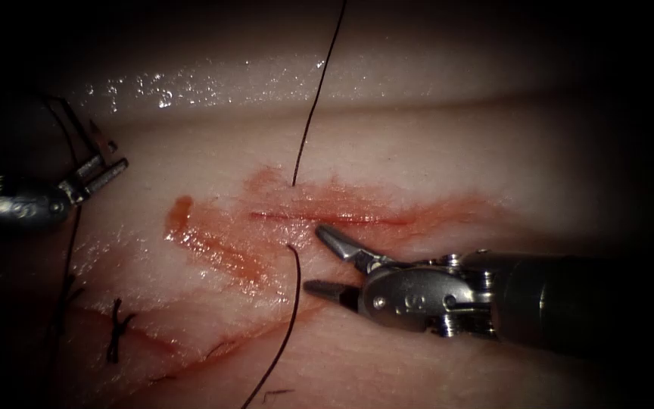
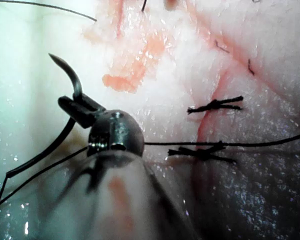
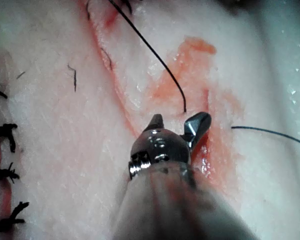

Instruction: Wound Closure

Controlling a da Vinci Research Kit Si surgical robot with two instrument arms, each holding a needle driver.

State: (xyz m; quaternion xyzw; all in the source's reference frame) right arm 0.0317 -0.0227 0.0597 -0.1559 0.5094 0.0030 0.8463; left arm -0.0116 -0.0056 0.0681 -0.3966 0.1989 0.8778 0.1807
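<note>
Holding the curved needle (image 2: 70,75) near mid-curve in my left hand (image 1: 104,173), I am keeping it clear of the tissue (image 1: 433,159), left of the cut (image 1: 327,218). My right hand (image 1: 325,261) is hovering open and empty beside the cut, where thread (image 1: 313,98) is passing through both edges.
</note>
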